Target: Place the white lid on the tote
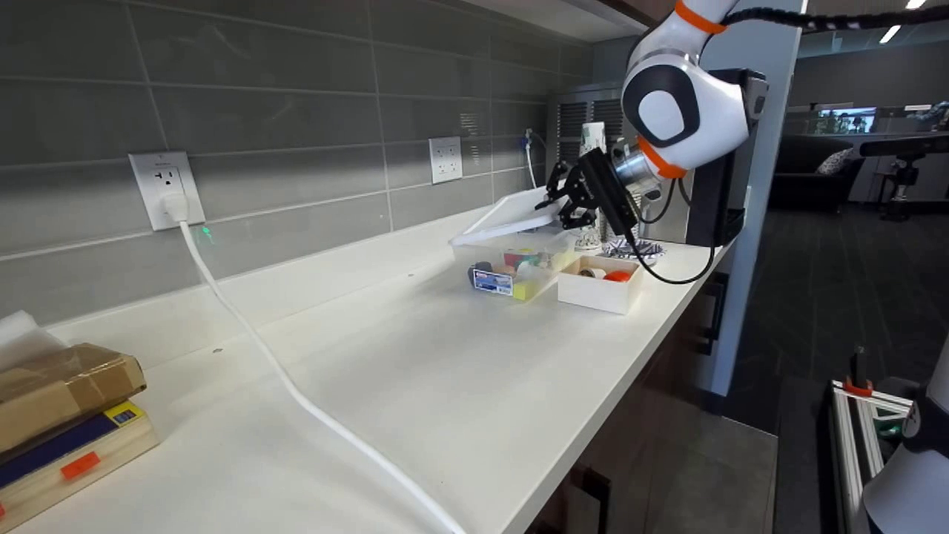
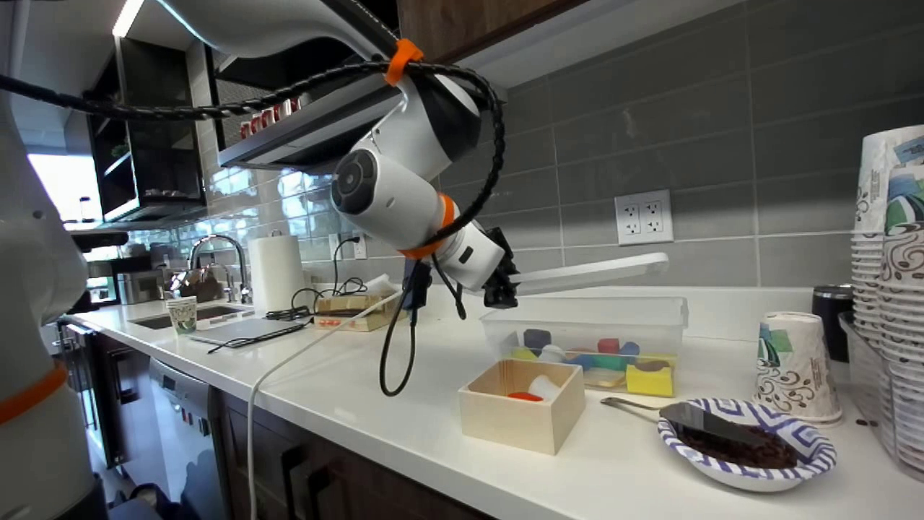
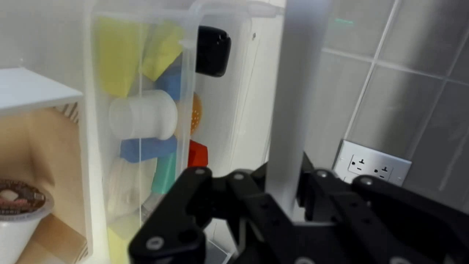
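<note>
White lid: pinched at one edge by the gripper, tilted above the uncovered tote, presumably so the remainder stays free to seat.

In an exterior view, cam sits a bit above the counter, close in: bowl in near foreground, tote behind it, counter receding frame-left to a far sink, tiled wall frame-right. In an exterior view, cam looks down along the counter: cardboard box near at lower left, tiled wall frame-left, tote farther out. They face roughly opposite ways along the counter; both exterior views share tote, white lid, wooden box, arm. Wrist view is tight on the tote, rolled so the tiled wall stands frame-right, gripper in from the bottom; shares tote, white lid, wooden box with both exterior views.
</note>
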{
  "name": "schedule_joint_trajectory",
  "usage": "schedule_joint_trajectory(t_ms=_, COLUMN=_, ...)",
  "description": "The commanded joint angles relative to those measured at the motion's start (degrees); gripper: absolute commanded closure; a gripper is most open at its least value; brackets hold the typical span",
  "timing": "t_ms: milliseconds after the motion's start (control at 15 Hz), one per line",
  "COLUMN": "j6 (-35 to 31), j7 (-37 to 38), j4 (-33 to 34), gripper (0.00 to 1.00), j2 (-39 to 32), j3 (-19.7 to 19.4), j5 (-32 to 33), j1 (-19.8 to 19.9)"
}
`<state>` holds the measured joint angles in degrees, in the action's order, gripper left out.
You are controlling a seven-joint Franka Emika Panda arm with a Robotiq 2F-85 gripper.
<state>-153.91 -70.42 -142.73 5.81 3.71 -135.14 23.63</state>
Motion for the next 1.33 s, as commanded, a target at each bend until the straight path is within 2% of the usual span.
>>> schedule_joint_trajectory(t_ms=0, j6=2.8, j7=-1.2, j4=3.5, gripper=0.98, j2=-5.6, j3=-4.4, j5=-0.8, j1=-4.3)
schedule_joint_trajectory(t_ms=333, j6=2.7, j7=-3.1, j4=3.9, gripper=0.98, j2=-6.6, j3=-9.2, j5=-3.9, j1=-8.4)
schedule_joint_trajectory(t_ms=733, j6=3.8, j7=-7.6, j4=2.9, gripper=0.98, j2=-7.4, j3=-12.3, j5=-12.7, j1=-10.2)
schedule_joint_trajectory(t_ms=800, j6=4.0, j7=-4.1, j4=3.1, gripper=0.98, j2=-7.1, j3=-13.5, j5=-8.6, j1=-9.4)
schedule_joint_trajectory(t_ms=1267, j6=3.7, j7=-3.7, j4=2.6, gripper=0.98, j2=-6.9, j3=-16.3, j5=-8.5, j1=-9.5)
